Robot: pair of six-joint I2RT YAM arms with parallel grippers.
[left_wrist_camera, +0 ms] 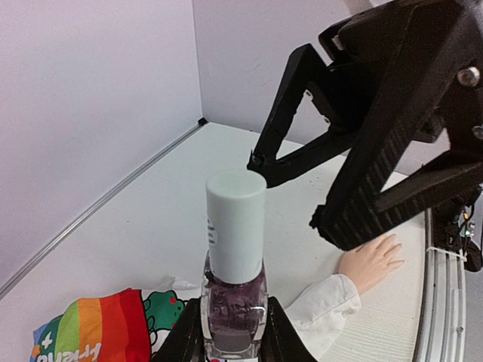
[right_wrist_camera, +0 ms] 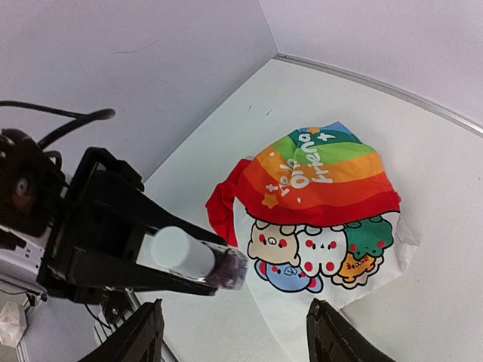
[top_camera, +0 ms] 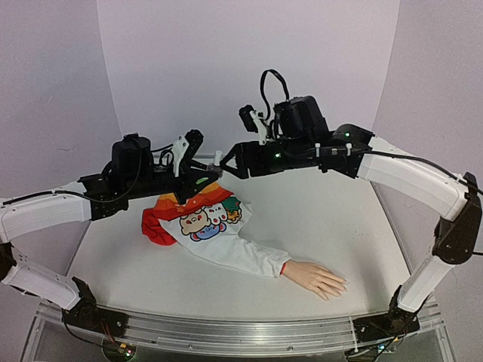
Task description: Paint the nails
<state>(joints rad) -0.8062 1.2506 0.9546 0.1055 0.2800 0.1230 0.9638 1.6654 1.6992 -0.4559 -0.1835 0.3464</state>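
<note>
The mannequin hand [top_camera: 315,278] lies palm down at the front right of the table, in a white sleeve. Its nails at the fingertips [top_camera: 339,287] are too small to tell apart. The hand also shows in the left wrist view [left_wrist_camera: 371,260]. My left gripper [top_camera: 210,163] is shut on a small clear bottle [left_wrist_camera: 235,304] of dark purple polish with a pale cap [left_wrist_camera: 235,225], held above the shirt. My right gripper [right_wrist_camera: 238,341] is open, its fingers [left_wrist_camera: 377,151] spread just beyond the cap. The bottle also shows in the right wrist view [right_wrist_camera: 202,261].
A child's shirt [top_camera: 202,217] with rainbow stripes and cartoon animals lies at mid table under both grippers, its sleeve [top_camera: 249,256] running to the hand. White walls enclose the back and sides. A metal rail [top_camera: 226,335] runs along the front edge.
</note>
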